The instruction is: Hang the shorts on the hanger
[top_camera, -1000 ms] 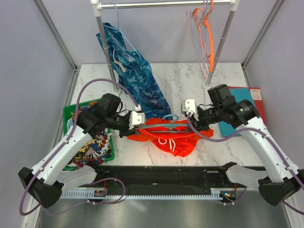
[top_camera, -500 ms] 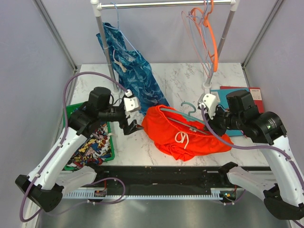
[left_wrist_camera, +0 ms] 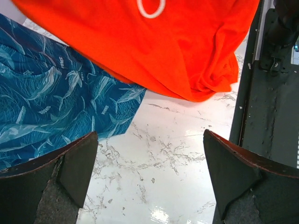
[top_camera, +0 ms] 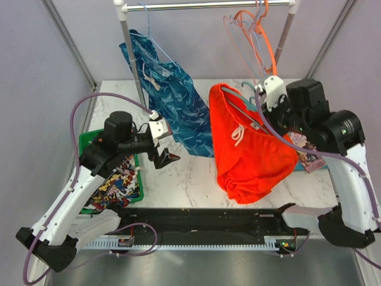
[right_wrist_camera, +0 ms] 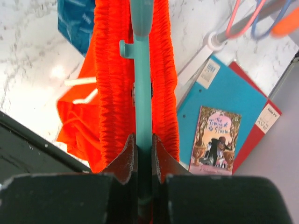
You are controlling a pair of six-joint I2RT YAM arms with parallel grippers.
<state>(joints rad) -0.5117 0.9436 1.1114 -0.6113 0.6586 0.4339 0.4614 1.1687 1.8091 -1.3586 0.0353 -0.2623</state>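
Note:
The bright orange-red shorts hang on the teal hanger, their gathered waistband running down both sides of its bar, and the white drawstring shows in front. My right gripper is shut on the hanger bar and holds it up off the table below the right end of the rail; from above, the right gripper sits at the shorts' top right. My left gripper is open and holds nothing, left of the shorts over bare marble. In the left wrist view the shorts hang beyond the left gripper.
A blue patterned garment hangs from the rail down to the table. Orange and pale pink hangers hang at the rail's right end. A green basket of comic-print cloth stands left. Book and blue folder lie right.
My left gripper let go of the shorts, opened wide and rose a little. My right arm lifted the hanger with the shorts higher, up toward the rail.

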